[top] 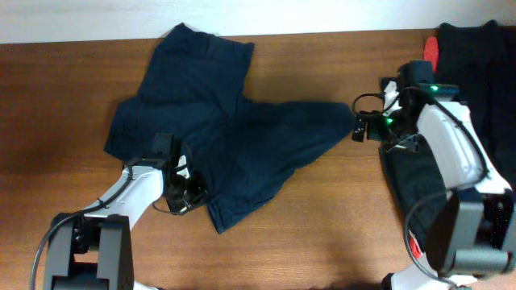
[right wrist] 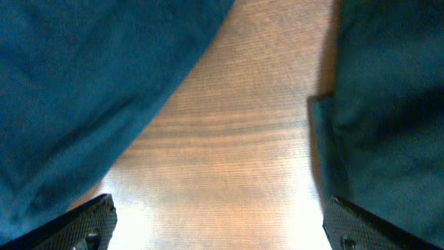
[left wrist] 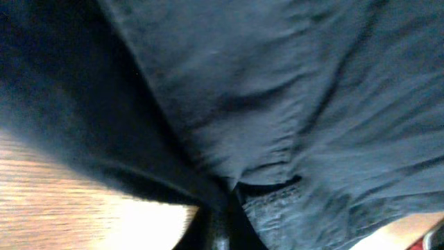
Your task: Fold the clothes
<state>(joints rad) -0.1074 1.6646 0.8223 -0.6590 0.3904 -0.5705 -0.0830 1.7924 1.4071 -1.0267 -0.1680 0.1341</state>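
Note:
The dark navy shorts [top: 234, 129] lie wrinkled on the wooden table, one leg pointing to the far edge and another part stretching right to a tip. My left gripper [top: 184, 184] is at the shorts' near-left edge and looks shut on the fabric. In the left wrist view the shorts [left wrist: 277, 104] fill the frame and a dark finger [left wrist: 218, 229] pinches a fold. My right gripper [top: 359, 127] is just beside the shorts' right tip. Its fingers [right wrist: 222, 226] are wide open over bare wood, with the shorts [right wrist: 83, 83] to their left.
Black garments [top: 476, 56] [top: 411, 185] lie at the far right and under the right arm; one also shows in the right wrist view [right wrist: 388, 104]. A red cloth [top: 431, 48] peeks out at the back right. The table's far edge runs along the top.

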